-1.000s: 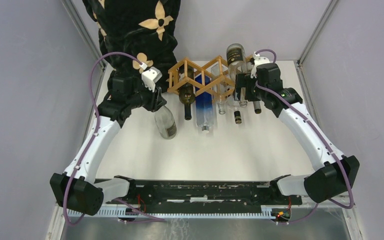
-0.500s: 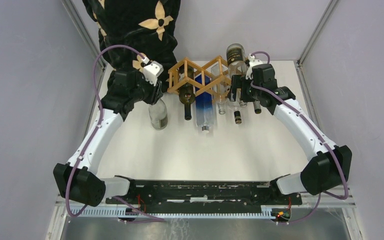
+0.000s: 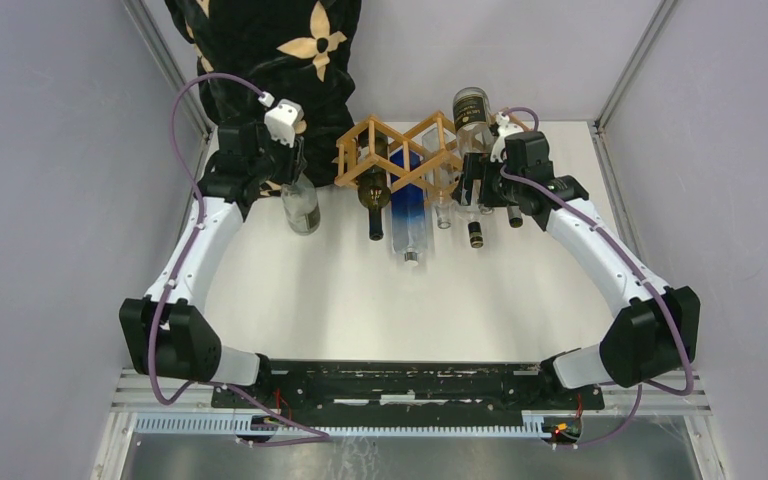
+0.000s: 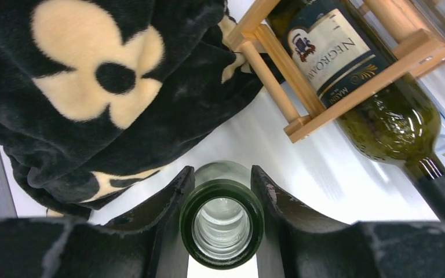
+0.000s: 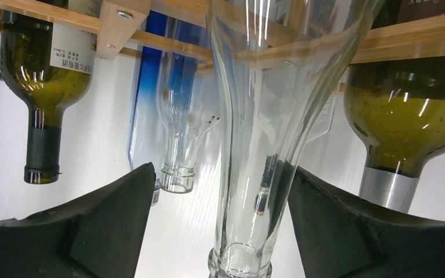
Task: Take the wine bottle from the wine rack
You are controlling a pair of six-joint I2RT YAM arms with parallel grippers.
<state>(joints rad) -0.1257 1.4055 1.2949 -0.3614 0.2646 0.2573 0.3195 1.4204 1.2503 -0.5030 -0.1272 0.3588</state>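
well, the step in hand looks like the grasp on the clear bottle [image 5: 249, 145], which lies in the wine rack [image 5: 116, 17] toward its right end, neck pointing out at the robot. the right gripper [image 5: 220, 174] straddles that neck with its jaws wide and a gap showing on both sides, so nothing is held yet. to do it well, i'd centre the neck between the fingers [image 5: 110, 226], close on the narrow part near the lip, then draw straight back along the bottle's own line, so it neither scrapes the sticks nor knocks the dark green bottle [image 5: 405, 116] just beside it. the right arm reaches forward with its elbow out to the right and its wrist turned in toward the rack. the left arm stretches up the left side, its wrist pointing more level than down; the left gripper [image 4: 223, 171] is clamped on the neck of an upright bottle [image 4: 222, 231] beside the blanket [image 4: 92, 87], clear of the rack. whether its base rests on the table [image 3: 360, 290] i cannot tell.
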